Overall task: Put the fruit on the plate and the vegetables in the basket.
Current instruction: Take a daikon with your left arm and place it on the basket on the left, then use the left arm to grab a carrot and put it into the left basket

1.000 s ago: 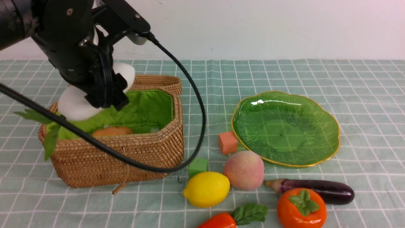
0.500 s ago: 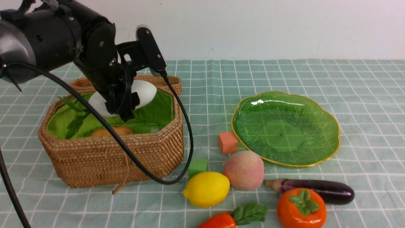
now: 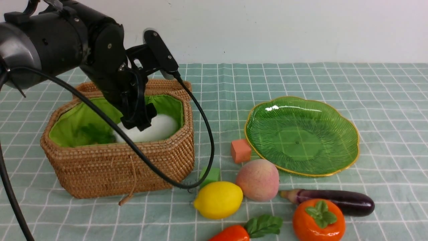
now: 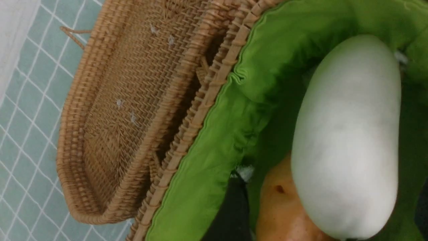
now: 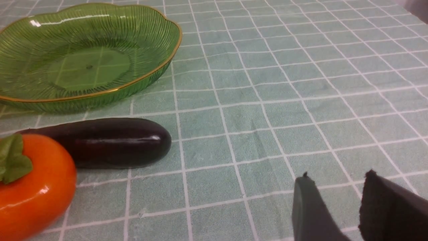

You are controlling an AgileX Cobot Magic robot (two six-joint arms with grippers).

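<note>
Pincer status: left pincer [image 3: 141, 121] is down inside the basket [image 3: 117, 167], jaws spread wider than the white radish [image 4: 347, 140], which lies released on the green lining against the brown-orange oval [image 4: 281, 214]. Right pincer [image 5: 337, 177] hangs low over the tabletop [image 3: 301, 77], jaws parted, grasping nothing. Lemon [image 3: 218, 199] and peach [image 3: 257, 179] sit side by side on the tabletop just outside the plate [image 3: 334, 110]. Persimmon [image 3: 318, 221] sits just beside the eggplant [image 3: 344, 201]. Carrot [image 3: 230, 234] lies at the near edge.
</note>
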